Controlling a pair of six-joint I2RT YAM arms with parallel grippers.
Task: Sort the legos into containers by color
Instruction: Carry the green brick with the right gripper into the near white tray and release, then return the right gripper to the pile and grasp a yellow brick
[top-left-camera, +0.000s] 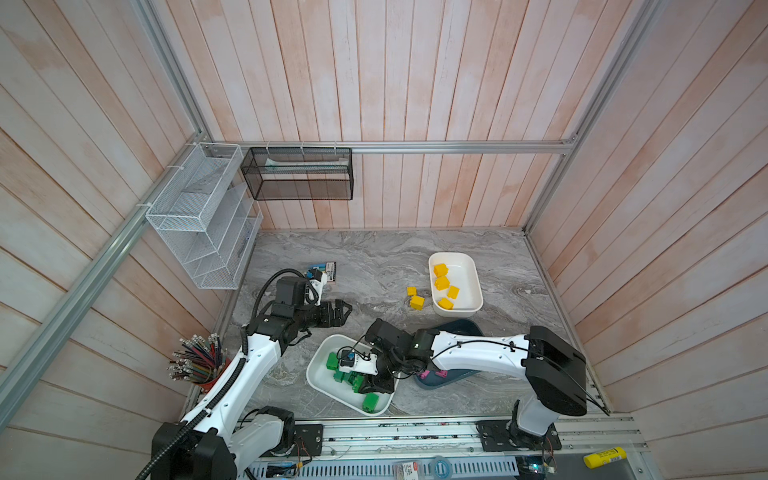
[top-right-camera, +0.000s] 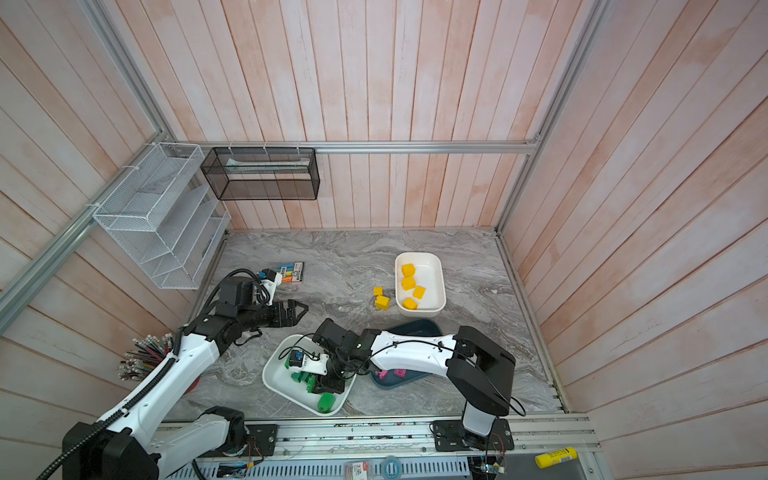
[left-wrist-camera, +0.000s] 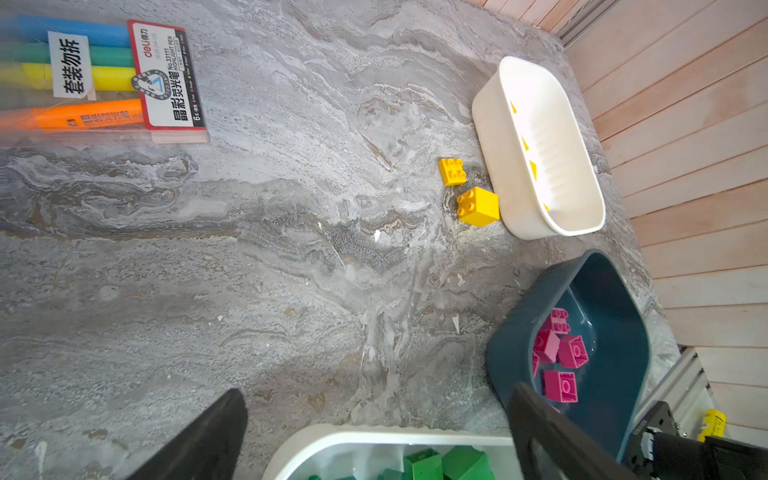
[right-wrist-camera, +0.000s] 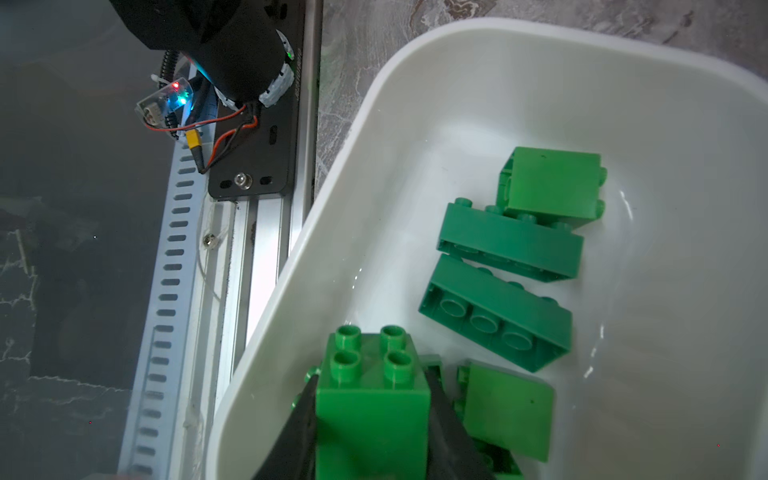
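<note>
At the front of the counter (left-wrist-camera: 291, 270), the near white tub (top-left-camera: 324, 376) is set at a slant, and the right hand (right-wrist-camera: 370, 399) is seen inside it. Its jaws are closed against two opposite sides of a square green lego (right-wrist-camera: 372, 361), which is held with the studs pointing away from the wrist. Other green legos (right-wrist-camera: 509, 245) are scattered on the tub floor just beside it, several tipped on their sides. Whether the held one is touching the floor cannot be told.

Just to the right, the teal tub (left-wrist-camera: 615, 299) is partly covered by the right arm, and pink legos (left-wrist-camera: 571, 351) are gathered inside it.

A little farther back on the left, the left hand (top-left-camera: 345, 314) is held above bare counter, its jaws spread wide with nothing between them.

Farther back on the right, two loose yellow legos (left-wrist-camera: 478, 206) are seen on the counter just beside the long wall of the far white tub (left-wrist-camera: 490, 124). Four more yellow legos (top-left-camera: 441, 283) are contained in that tub.

Toward the back left, a pack of highlighters (left-wrist-camera: 104, 79) is laid flat.
</note>
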